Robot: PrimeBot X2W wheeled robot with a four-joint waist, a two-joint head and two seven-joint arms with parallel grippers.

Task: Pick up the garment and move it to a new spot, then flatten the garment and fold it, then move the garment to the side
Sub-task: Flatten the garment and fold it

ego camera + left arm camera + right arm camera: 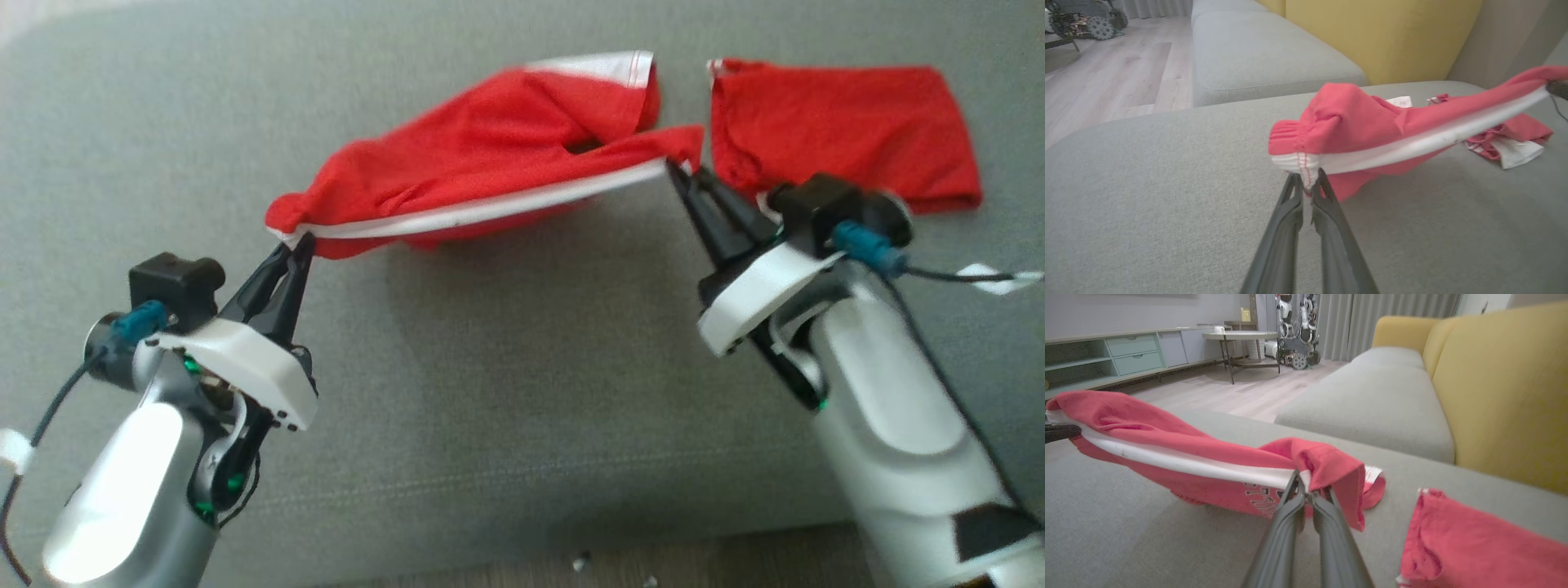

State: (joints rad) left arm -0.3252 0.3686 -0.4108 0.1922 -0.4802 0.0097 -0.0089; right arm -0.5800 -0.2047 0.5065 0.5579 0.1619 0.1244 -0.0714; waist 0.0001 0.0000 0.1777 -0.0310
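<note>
I hold the red garment (490, 155) strung above the grey sofa seat (490, 384), left gripper (298, 243) pinching its gathered end and right gripper (676, 170) pinching the white-striped edge, so it stretches between them, ready to lay flat beside the other red cloth (841, 131).

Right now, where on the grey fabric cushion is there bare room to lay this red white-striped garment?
Free: the grey fabric cushion between left gripper and right gripper, nearer than the held red white-striped garment, and its far-left stretch. Crowded: upper right, where a second red cloth lies.
</note>
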